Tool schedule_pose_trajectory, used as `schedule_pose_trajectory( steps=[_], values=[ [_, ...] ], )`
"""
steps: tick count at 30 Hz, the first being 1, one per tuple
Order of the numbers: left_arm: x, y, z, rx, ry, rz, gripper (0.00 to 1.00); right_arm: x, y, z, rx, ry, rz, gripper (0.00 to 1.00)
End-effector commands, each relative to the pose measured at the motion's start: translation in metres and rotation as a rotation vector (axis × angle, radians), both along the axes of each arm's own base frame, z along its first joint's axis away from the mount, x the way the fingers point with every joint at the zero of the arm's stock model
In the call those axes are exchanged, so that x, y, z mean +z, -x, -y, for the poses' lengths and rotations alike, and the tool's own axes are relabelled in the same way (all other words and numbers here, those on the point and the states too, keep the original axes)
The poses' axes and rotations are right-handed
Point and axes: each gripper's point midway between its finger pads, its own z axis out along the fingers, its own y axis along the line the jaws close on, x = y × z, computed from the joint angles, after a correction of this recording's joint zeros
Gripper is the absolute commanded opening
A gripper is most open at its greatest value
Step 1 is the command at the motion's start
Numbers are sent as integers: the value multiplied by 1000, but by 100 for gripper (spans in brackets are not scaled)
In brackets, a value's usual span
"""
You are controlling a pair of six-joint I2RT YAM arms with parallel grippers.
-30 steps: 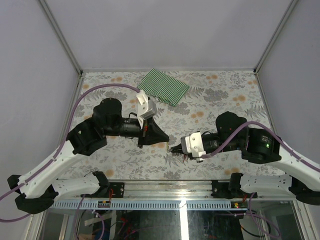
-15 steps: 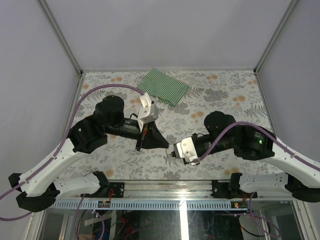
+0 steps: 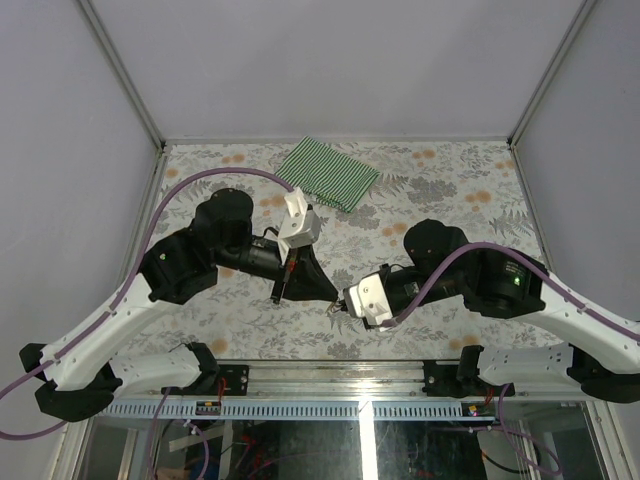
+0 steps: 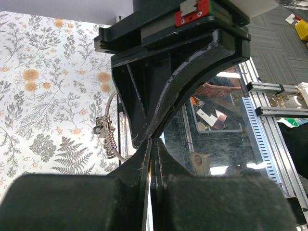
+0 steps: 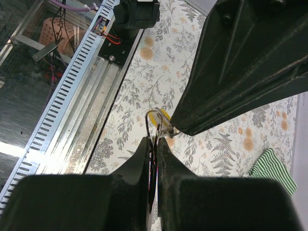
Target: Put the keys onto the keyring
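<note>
- Now both arms reach in toward the middle of the flowered surface (image 3: 450, 190), and their tips almost meet above its near half.
- The left tool (image 4: 150, 144) is pinched fully shut, with its two black fingers pressed flat against each other.
- The keyring (image 4: 108, 136) hangs at the tip of the left tool: a tight bunch of thin silver wire rings seen edge-on, with one wider loop of wire curving back to the closed fingers. It appears to be held there, above the surface rather than lying on it.
- The right tool (image 5: 153, 142) is also closed down to a slit, with only something thin and dark showing between its fingers.
- The yellow-tagged key (image 5: 159, 116) sticks out just past the right fingertips and seems to be gripped by them. Its yellow tag lies just beside the silver ring at the point of the left tool, but the right wrist view does not show whether key and ring touch.
- From above, the two tools point at each other at an angle, the left coming from the upper left and the right one from the right side.
- A green-and-white striped cloth (image 3: 328, 172) lies flat at the far edge of the surface, well apart from both tools.
</note>
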Motion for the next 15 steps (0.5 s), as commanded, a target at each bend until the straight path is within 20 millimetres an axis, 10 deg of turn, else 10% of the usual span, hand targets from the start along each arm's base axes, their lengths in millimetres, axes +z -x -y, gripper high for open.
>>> schedule_pose_trajectory(
  steps=[1, 15],
  values=[
    [15, 9, -3, -57, 37, 27, 0, 26, -3, -7, 6, -80, 48, 0],
    [7, 8, 0, -71, 7, 5, 0, 34, 3, -10, 37, -107, 33, 0]
  ],
)
